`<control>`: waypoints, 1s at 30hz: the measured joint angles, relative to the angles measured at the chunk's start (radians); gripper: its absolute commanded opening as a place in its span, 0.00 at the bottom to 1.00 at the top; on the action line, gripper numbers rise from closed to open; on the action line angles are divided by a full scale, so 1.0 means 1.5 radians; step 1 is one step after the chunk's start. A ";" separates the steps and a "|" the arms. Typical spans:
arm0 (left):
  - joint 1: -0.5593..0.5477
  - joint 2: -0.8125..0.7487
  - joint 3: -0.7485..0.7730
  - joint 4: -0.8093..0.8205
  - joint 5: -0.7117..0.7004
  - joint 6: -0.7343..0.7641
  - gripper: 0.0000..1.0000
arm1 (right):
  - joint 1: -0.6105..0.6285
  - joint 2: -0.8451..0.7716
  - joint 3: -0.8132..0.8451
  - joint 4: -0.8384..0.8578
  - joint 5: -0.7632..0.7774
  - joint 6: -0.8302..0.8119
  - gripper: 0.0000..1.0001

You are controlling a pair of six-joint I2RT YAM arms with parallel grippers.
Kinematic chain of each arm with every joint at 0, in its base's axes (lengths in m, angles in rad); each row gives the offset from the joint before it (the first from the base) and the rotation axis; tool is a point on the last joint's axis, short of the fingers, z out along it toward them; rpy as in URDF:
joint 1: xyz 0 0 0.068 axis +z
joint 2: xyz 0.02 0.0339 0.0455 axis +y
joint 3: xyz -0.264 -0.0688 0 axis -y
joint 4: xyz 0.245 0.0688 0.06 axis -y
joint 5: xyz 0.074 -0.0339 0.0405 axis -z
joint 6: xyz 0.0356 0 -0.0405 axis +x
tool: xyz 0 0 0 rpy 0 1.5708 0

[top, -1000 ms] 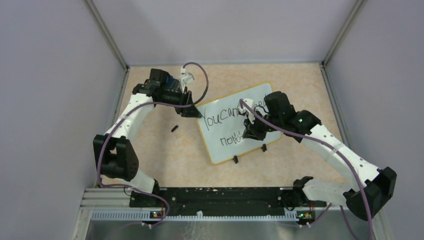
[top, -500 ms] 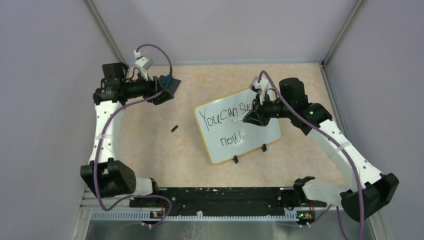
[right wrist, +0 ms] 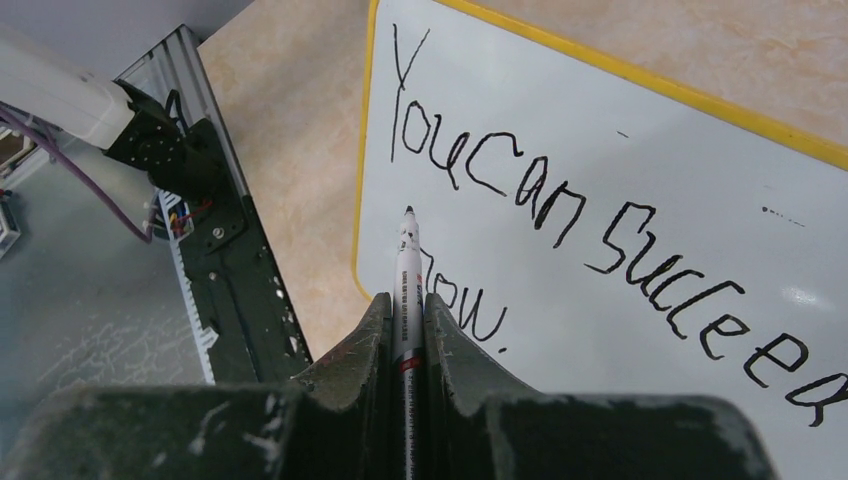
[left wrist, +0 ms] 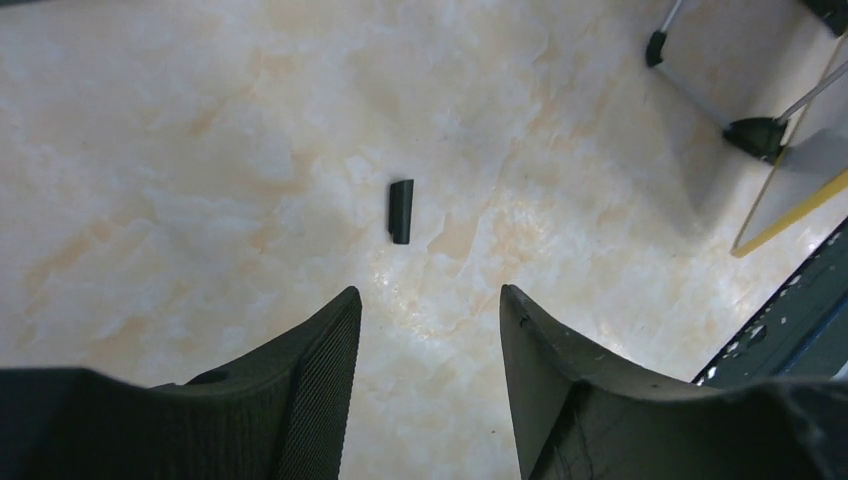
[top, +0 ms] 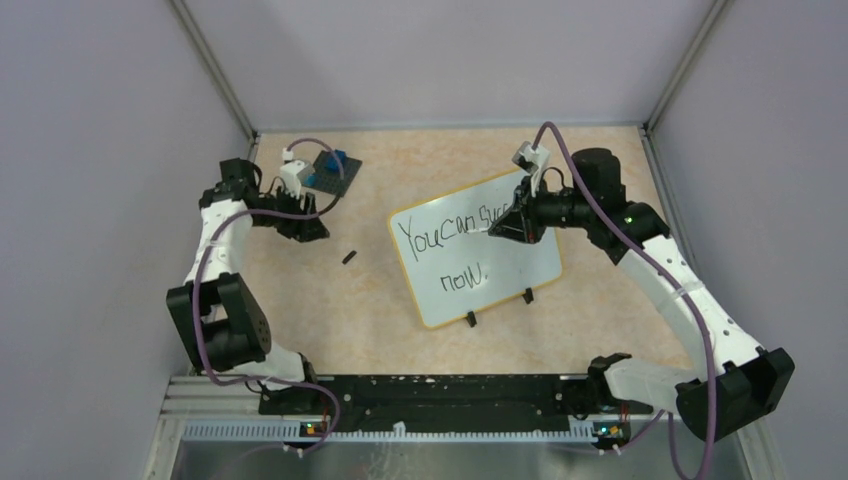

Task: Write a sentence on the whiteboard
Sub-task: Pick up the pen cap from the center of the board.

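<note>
One black cap point(top: 349, 257) lies between left tool point(left wrist: 427, 305) and whiteboard point(top: 530, 262).

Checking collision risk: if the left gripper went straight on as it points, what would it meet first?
Likely the small black cap on the table, just ahead of the left gripper with jaws open; depth is unclear.

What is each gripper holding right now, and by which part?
Right gripper clamps the marker by its barrel, tip exposed. Left gripper holds nothing.

A robot lab test cell: grey partition walls point(top: 100, 130) and metal posts point(top: 213, 70) enclose a marbled tabletop point(top: 340, 310).
</note>
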 measured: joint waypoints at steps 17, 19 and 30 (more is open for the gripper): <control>-0.253 0.274 0.128 -0.093 -0.393 -0.030 0.49 | -0.008 -0.002 0.000 -0.002 -0.009 -0.001 0.00; -0.262 0.292 0.144 -0.106 -0.416 -0.036 0.46 | -0.009 -0.003 0.000 -0.003 -0.009 -0.002 0.00; -0.319 0.379 0.212 -0.124 -0.477 -0.072 0.47 | -0.009 -0.004 0.000 -0.005 -0.008 -0.004 0.00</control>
